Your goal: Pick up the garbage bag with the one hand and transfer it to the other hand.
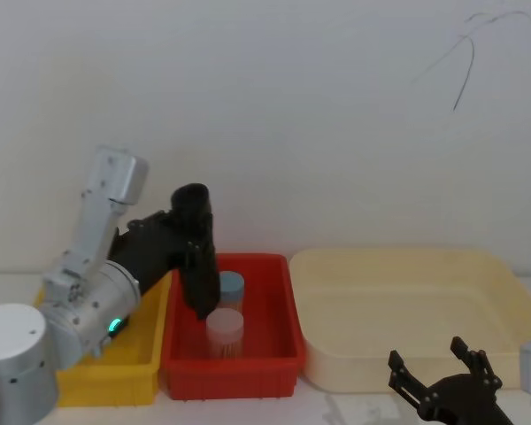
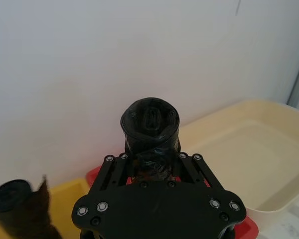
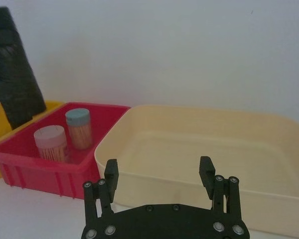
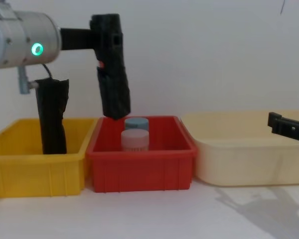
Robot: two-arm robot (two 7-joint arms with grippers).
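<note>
The garbage bag (image 1: 199, 282) is a black roll held nearly upright above the red bin (image 1: 274, 354). My left gripper (image 1: 186, 232), on the green-lit arm, is shut on its upper part. In the chest view the garbage bag (image 4: 114, 87) hangs with its lower end just over the bin's back rim, and my left gripper (image 4: 102, 44) grips it near the top. The left wrist view looks along the roll's end (image 2: 150, 123) between the fingers (image 2: 109, 167). My right gripper (image 1: 438, 365) stands open and empty at the lower right, in front of the cream tub (image 1: 407, 266).
Two capped jars, one with a blue lid (image 4: 136, 123) and one with a pink lid (image 4: 135, 137), stand in the red bin. A second black roll (image 4: 52, 117) stands in the yellow bin (image 4: 35, 169) on the left. The wall is close behind.
</note>
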